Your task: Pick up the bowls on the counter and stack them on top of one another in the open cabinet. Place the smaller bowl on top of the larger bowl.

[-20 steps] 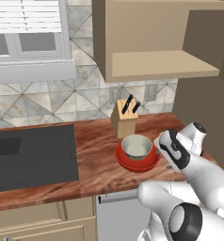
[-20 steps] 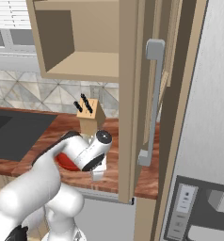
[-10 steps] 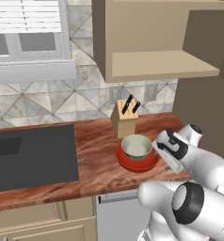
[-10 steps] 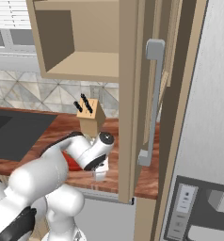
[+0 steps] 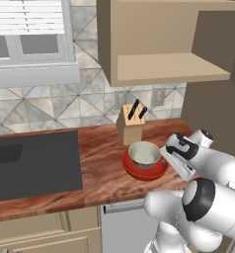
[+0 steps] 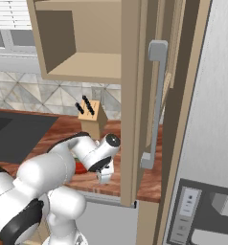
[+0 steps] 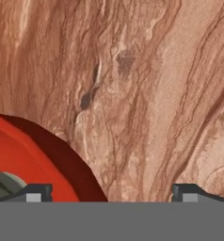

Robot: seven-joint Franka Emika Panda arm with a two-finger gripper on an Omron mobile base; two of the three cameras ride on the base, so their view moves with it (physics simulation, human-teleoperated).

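Observation:
The larger bowl (image 5: 145, 169), wide and glossy red, rests on the counter (image 5: 102, 163) in front of a knife block. The smaller bowl (image 5: 144, 153), pale grey-green, sits inside it. My gripper (image 5: 185, 173) hangs open just right of both bowls, pointing down at the wood. In the hand view the red bowl (image 7: 34, 155) fills the lower left, with a sliver of the smaller bowl (image 7: 2, 182) behind it. Part of the red rim lies between the fingertips (image 7: 36, 193), and the gripper (image 7: 111, 194) holds nothing. The open cabinet (image 5: 169, 66) hangs above with a bare shelf.
A knife block (image 5: 132, 126) stands just behind the bowls. The dark sink (image 5: 33, 163) takes the counter's left part. In the right base view the cabinet's brown door (image 6: 156, 100) with a grey handle stands open close to my hand (image 6: 104, 178).
The arm's elbow has swung in front of the camera and the hand has shifted slightly beside the bowls. The bowls have moved slightly to the right and the gripper stays open.

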